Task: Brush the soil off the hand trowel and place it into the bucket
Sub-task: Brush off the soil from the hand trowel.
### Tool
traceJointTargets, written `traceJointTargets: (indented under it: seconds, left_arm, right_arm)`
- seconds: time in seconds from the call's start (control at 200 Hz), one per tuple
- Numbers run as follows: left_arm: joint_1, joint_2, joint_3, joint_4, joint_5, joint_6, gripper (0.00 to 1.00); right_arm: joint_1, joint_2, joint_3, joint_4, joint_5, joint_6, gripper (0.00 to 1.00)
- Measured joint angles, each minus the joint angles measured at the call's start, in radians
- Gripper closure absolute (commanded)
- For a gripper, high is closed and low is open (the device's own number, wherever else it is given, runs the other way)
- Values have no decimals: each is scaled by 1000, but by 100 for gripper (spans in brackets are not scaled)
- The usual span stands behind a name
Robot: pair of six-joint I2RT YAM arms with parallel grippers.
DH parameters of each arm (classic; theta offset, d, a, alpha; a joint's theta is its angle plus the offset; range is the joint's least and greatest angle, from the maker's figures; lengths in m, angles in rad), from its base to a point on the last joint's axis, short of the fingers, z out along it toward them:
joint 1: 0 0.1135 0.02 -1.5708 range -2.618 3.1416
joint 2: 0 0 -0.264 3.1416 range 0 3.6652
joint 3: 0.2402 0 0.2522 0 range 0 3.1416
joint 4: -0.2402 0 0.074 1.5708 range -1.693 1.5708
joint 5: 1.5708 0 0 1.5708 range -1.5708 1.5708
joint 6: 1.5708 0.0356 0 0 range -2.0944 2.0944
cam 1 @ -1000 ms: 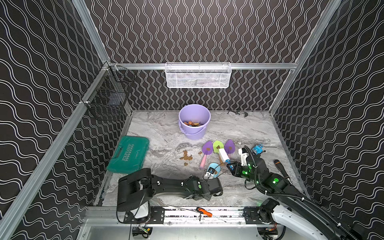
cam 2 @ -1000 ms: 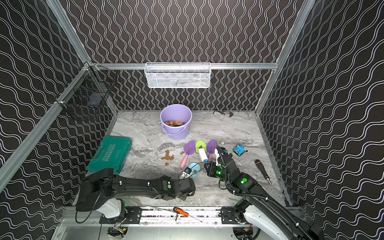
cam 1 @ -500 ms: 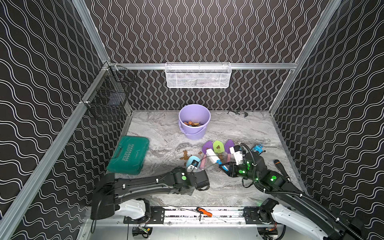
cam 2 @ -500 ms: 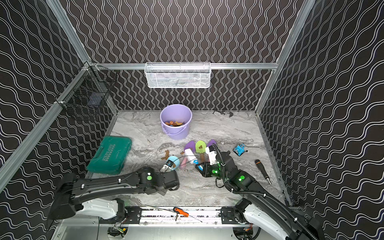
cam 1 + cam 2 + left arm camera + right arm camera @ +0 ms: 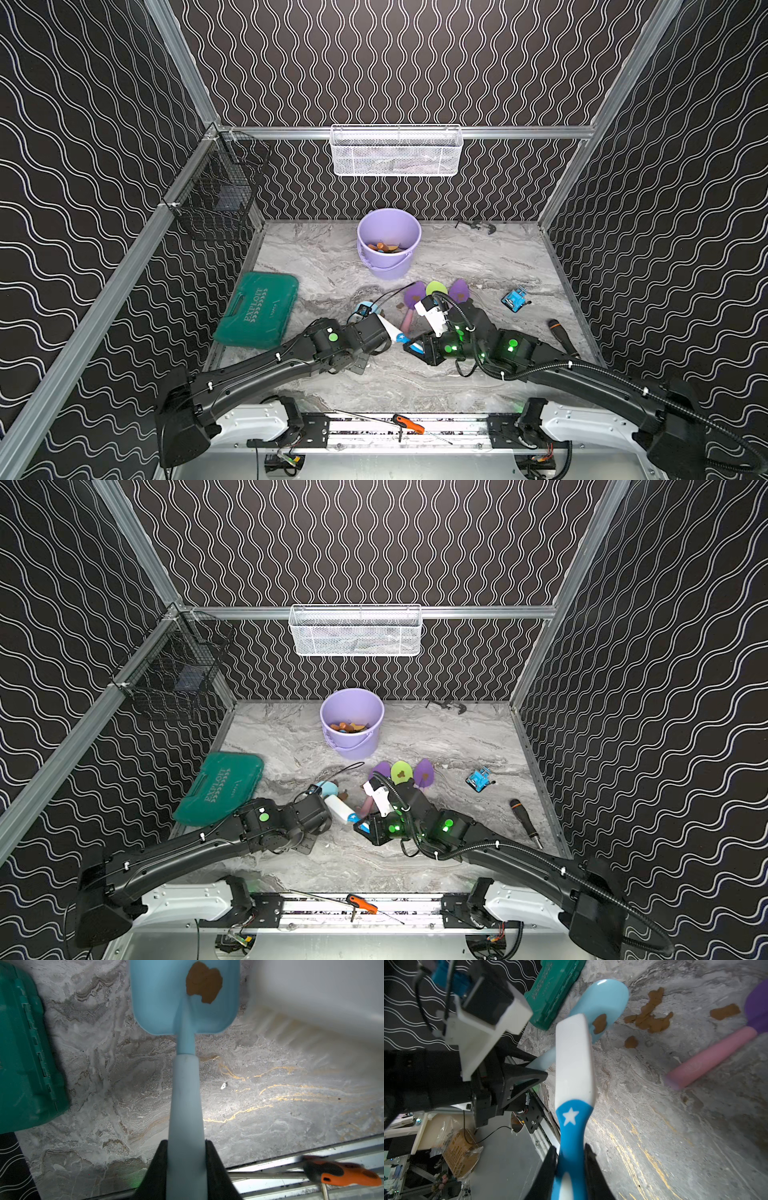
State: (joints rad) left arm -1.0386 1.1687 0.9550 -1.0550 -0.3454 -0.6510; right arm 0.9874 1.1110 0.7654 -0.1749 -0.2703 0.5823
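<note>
My left gripper [image 5: 186,1144] is shut on the pale handle of a light blue hand trowel [image 5: 182,1001]. One brown clump of soil [image 5: 204,981] sticks to its blade [image 5: 369,306]. The right gripper [image 5: 570,1150] is shut on the blue star-marked handle of a white-headed brush [image 5: 574,1059]. The brush head [image 5: 390,328] is just right of the trowel blade, its tip beside the soil [image 5: 600,1022]. The bristles [image 5: 291,1039] look blurred next to the blade, and I cannot tell whether they touch it. More soil [image 5: 648,1018] lies on the table. The lilac bucket [image 5: 386,266] stands at the back, with small items inside.
Three other trowels lie behind the grippers: purple with a pink handle [image 5: 414,293], green [image 5: 436,287] and purple [image 5: 459,289]. A green case [image 5: 259,309] is at the left. A blue gadget [image 5: 515,298] and a black screwdriver [image 5: 561,334] are at the right.
The left gripper carried the blue trowel leftward and farther back. The right gripper followed left with the brush, bringing its head beside the trowel blade.
</note>
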Motion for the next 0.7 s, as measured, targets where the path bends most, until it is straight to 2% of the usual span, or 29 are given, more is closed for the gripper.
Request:
traceJointTargets:
  seconds: [0.25, 0.475, 0.701]
  left_arm:
    - [4, -1, -13, 21, 20, 22, 100]
    - [5, -4, -14, 20, 20, 24, 100]
    - [8, 8, -15, 17, 9, 22, 100]
  right_arm:
    - [14, 134, 83, -7, 40, -15, 100]
    - [6, 241, 150, -69, 131, -22, 100]
    - [-2, 277, 214, -109, 244, -43, 100]
